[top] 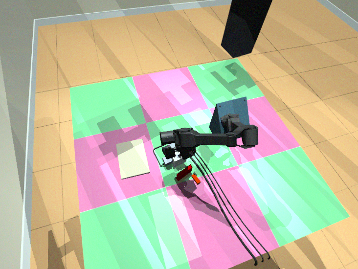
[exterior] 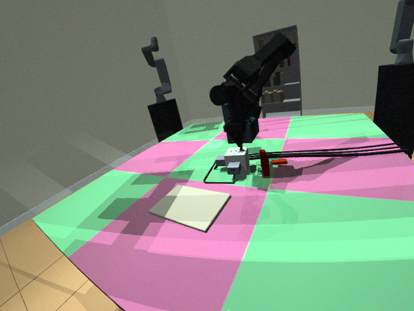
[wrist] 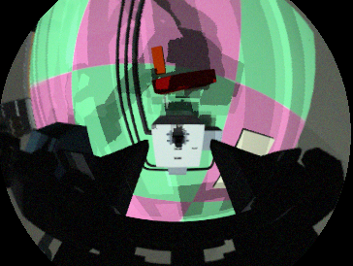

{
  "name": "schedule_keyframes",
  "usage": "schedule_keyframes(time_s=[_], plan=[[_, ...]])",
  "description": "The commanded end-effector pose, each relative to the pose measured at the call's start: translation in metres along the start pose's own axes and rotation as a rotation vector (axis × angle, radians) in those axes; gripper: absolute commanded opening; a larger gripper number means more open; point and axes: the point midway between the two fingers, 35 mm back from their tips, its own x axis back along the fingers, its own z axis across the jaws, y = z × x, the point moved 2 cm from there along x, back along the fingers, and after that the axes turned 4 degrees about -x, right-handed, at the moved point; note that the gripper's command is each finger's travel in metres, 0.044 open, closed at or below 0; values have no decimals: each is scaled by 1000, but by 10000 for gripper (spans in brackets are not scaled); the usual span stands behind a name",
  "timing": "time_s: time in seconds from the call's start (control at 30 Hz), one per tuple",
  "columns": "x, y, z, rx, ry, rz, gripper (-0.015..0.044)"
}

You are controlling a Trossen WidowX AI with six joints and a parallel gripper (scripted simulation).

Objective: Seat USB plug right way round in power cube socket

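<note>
Plug [wrist: 178,138] on cube [exterior: 236,156] [wrist: 177,157], ahead between tips of claw [exterior: 240,148] [wrist: 179,144]; claw spread, pinching nothing. Plug's long axis unclear.

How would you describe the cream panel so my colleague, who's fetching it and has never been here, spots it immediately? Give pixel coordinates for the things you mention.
On the green-and-pink checkered table top [top: 115,236] [exterior: 318,233], look beside the white power cube [exterior: 236,155] [wrist: 167,146]. The cream panel [top: 133,159] [exterior: 190,207] [wrist: 256,142] lies flat there, mostly on a pink square. It is a thin rectangle, unlike the boxy cube.
</note>
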Motion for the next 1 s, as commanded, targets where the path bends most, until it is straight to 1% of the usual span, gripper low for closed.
schedule_keyframes(time_s=[0.0, 0.3, 0.4, 0.97], plan=[[0, 0, 0, 0, 0, 0, 256], [0, 0, 0, 0, 0, 0, 20], [0, 0, 0, 0, 0, 0, 0], [0, 0, 0, 0, 0, 0, 0]])
